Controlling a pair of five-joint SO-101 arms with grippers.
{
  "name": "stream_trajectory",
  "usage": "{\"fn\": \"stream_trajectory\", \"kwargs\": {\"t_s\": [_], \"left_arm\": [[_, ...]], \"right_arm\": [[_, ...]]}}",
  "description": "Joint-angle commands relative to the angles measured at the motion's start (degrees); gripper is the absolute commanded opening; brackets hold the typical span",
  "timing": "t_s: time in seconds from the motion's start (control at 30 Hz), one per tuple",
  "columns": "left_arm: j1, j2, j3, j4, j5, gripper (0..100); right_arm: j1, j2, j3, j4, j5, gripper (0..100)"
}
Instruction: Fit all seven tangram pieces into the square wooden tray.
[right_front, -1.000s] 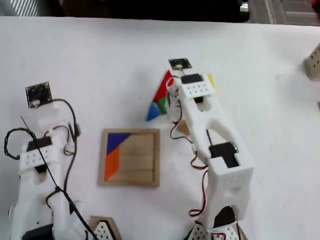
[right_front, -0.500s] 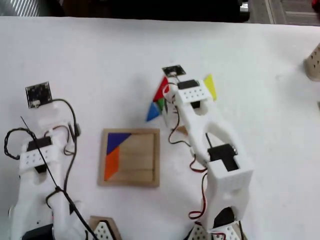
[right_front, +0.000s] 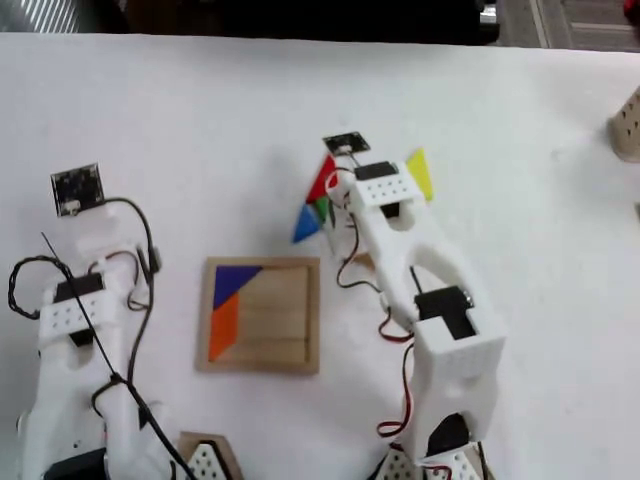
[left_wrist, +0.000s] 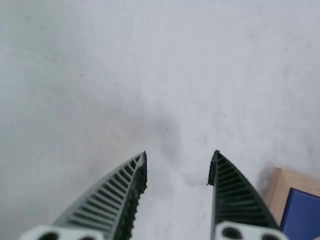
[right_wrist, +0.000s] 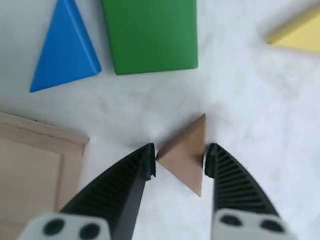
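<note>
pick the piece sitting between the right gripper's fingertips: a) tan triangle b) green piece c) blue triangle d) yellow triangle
a: the right wrist view shows the tan triangle flat on the table, flanked on both sides by the fingertips of the right gripper.

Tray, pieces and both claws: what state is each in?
wooden tray: partly filled
dark blue piece: in tray
orange piece: in tray
left claw: open over table
right claw: shut on tan triangle
tan triangle: flat on table, gripped
blue triangle: outside tray
green piece: outside tray
red piece: outside tray
yellow triangle: outside tray
</note>
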Motion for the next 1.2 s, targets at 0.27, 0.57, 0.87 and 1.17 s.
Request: {"fn": "stream_trajectory", "kwargs": {"t_s": [0.27,0.57,0.87,1.17], "left_arm": [[-0.31,0.04,-2.81,-0.88,-0.53,21],[-0.31,0.04,-2.81,-0.88,-0.53,21],[-0.4,0.04,-2.81,-0.88,-0.53,21],[-0.4,0.04,-2.81,-0.97,-0.53,21]], "right_arm": [[0.84,-3.65,-0.26,1.01,3.25,17.1],[0.92,3.03,-4.22,0.04,3.16,17.0],[0.92,3.21,-4.57,1.63,0.79,9.5],[0.92,3.21,-4.57,1.89,0.79,10.0]]}}
